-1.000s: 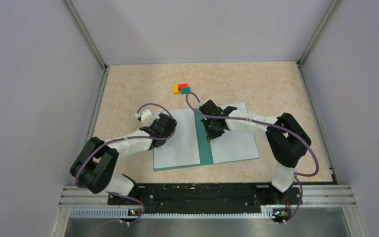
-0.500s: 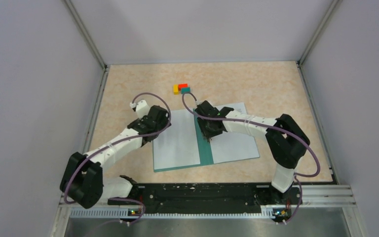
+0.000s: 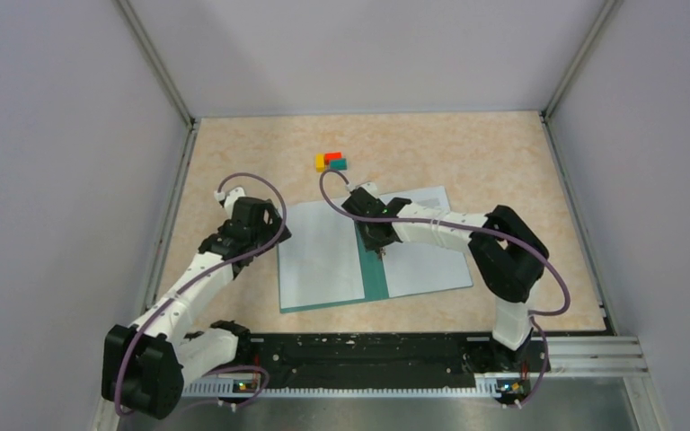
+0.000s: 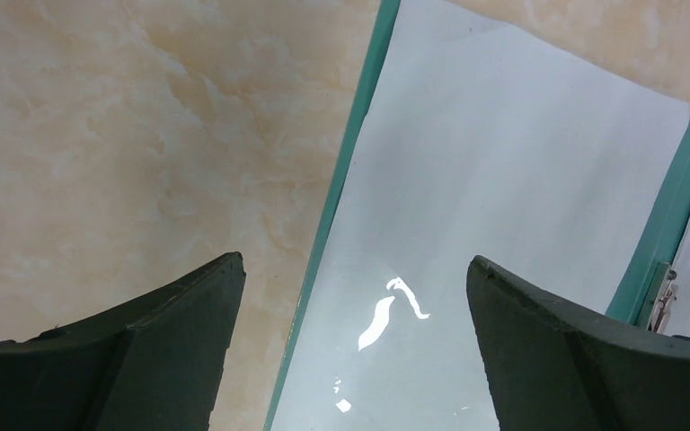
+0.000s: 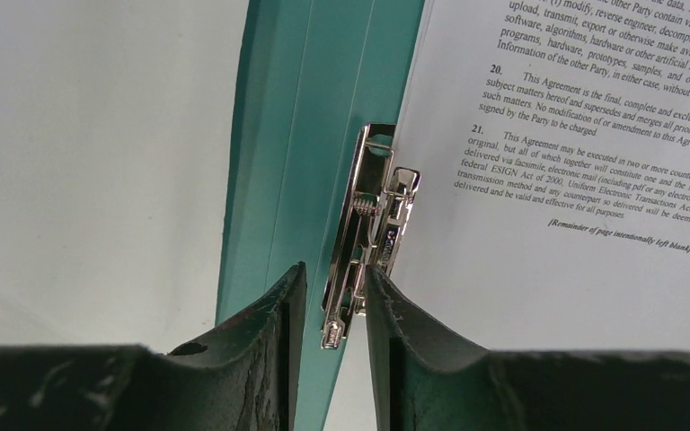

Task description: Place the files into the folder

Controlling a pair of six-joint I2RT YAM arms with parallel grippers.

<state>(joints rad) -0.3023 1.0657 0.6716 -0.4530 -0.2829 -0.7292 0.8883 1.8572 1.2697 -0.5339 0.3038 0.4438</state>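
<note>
Nearest me, left gripper (image 4: 355,262) hangs over the left edge of the folder (image 3: 377,280), jaws spread wide with nothing between them, so nothing pins the folder to the table (image 3: 467,153). Right gripper (image 5: 334,274) is down on the spine, jaws drawn to a narrow slot straddling the near end of the metal clip (image 5: 373,215). I can't tell if they pinch it or just bracket it. Risks as I judge them: 1) the clip lever is small and shiny, so the tips could skate off and let it snap. 2) Any sideways pull on the clip could swing the whole unpinned folder. 3) The files (image 5: 575,233) lie on the right half with their left edge at the clip, and I can't tell if that edge sits under the clamp bar. If it doesn't, clamping catches nothing and the sheets slide when the cover shuts. 4) A left finger could hook the teal edge if it drops from where it is. Orientation: folder lies open and flat mid-table, spine as long axis running near-to-far, far end leaning slightly left. Glossy pale left cover (image 4: 503,224) faces up. Files lie parallel to the spine, print side up. Beyond the far edge are 3 small blocks (image 3: 331,162) (yellow, red, teal), apart from the folder.
</note>
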